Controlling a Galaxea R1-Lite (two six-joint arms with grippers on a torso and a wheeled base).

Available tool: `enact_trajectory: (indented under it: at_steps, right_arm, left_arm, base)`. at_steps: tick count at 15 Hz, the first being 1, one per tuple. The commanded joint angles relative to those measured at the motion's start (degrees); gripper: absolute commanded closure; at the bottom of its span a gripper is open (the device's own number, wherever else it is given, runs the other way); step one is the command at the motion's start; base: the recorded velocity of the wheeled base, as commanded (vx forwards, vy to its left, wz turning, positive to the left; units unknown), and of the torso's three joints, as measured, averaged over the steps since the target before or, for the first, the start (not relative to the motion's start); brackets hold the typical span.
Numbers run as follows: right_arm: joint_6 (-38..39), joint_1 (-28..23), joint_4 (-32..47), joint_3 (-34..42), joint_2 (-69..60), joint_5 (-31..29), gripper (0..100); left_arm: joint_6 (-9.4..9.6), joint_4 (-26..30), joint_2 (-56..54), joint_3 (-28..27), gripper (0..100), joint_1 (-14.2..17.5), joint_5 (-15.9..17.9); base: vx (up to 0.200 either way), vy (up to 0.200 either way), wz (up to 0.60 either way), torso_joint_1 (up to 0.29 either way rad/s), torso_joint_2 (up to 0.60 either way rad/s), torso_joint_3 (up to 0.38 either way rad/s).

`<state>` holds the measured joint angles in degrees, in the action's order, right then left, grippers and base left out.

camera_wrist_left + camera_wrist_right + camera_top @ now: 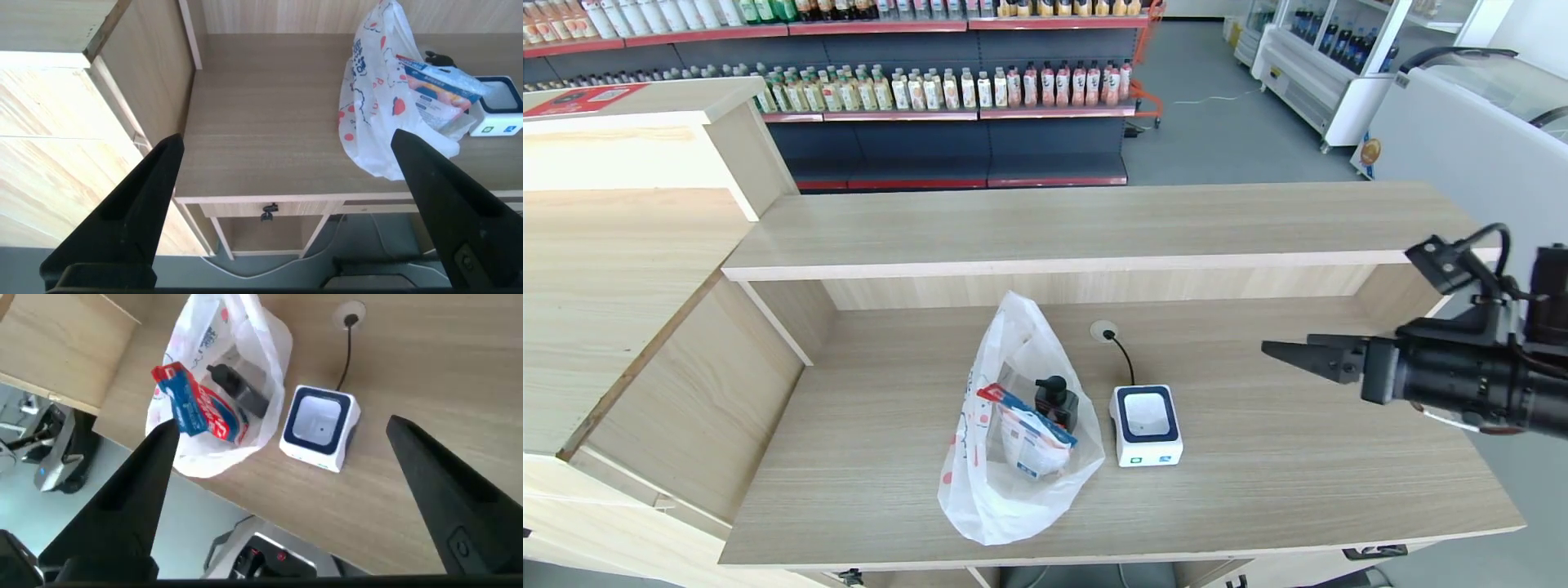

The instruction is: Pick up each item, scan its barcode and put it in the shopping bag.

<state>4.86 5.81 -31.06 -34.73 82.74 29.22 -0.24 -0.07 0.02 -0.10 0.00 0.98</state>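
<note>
Nearest to us is the right end effector [1286, 349], raised over the right end of the bench [1298, 482] and pointing towards the left. In the right wrist view its two dark fingers [122, 514] stand wide apart with nothing between them. It hangs well apart from the shopping bag [980, 498], which lies on the bench near the front edge, about mid-width. We see a white, half-clear plastic bag with red print, slumped with its mouth open and one peak of plastic standing up at the far side. Inside it a blue, red and white packet [1031, 441] leans at the front, and a dark bottle with a pump top [1058, 400] stands just behind the packet. Just beside the bag, on its right, sits the scanner [1146, 426], a small white box with a pale window framed in dark blue. We cannot tell whether the plastic touches it. A thin black cable [1125, 361] runs from the back of the scanner to a round hole [1103, 331] in the bench top. The left end effector [288, 137] hangs off the front left of the bench, its fingers [131, 220] likewise spread wide and holding nothing. Behind the bench rises a higher counter ledge [1094, 220]. Beyond that, store shelves [947, 114] carry rows of bottles, and glass-fronted coolers [1339, 82] stand at the far right.
</note>
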Motion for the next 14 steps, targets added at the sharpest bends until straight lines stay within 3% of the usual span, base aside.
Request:
enact_trajectory:
  at_steps: [1, 4, 5, 6, 10, 14]
  right_arm:
    - [0.23, -9.68, 8.03, 24.27, -33.52, -9.71, 0]
    - [-2.84, -7.75, 14.01, 34.73, -54.00, -22.63, 0]
    - [-2.84, -7.66, 15.77, 34.73, -57.07, -23.68, 0]
    - [-2.75, -6.87, 26.67, 34.73, -67.62, -25.62, 0]
    - [-8.03, -6.08, 28.78, 34.73, -82.56, -26.23, 0]
    - [-5.39, -6.08, 30.27, 34.73, -82.74, -29.84, 0]
  left_arm:
    - [-0.02, -0.01, -0.02, 0.01, 0, 0.00, 0.08]
    - [-0.02, -0.01, -0.02, 0.01, 0, 0.00, -0.01]
    - [-0.02, -0.01, -0.02, 0.01, 0, 0.00, -0.01]
    - [-0.02, -0.01, -0.02, 0.01, 0, 0.00, -0.01]
    - [-0.02, -0.01, -0.02, 0.01, 0, 0.00, -0.01]
    - [-0.02, -0.01, -0.02, 0.01, 0, 0.00, -0.01]
  base:
    - [0.000, 0.000, 0.00, 0.000, 0.00, 0.000]
    - [0.000, 0.000, 0.00, 0.000, 0.00, 0.000]
    - [0.000, 0.000, 0.00, 0.000, 0.00, 0.000]
    - [0.000, 0.000, 0.00, 0.000, 0.00, 0.000]
    - [0.000, 0.000, 0.00, 0.000, 0.00, 0.000]
    - [0.000, 0.000, 0.00, 0.000, 0.00, 0.000]
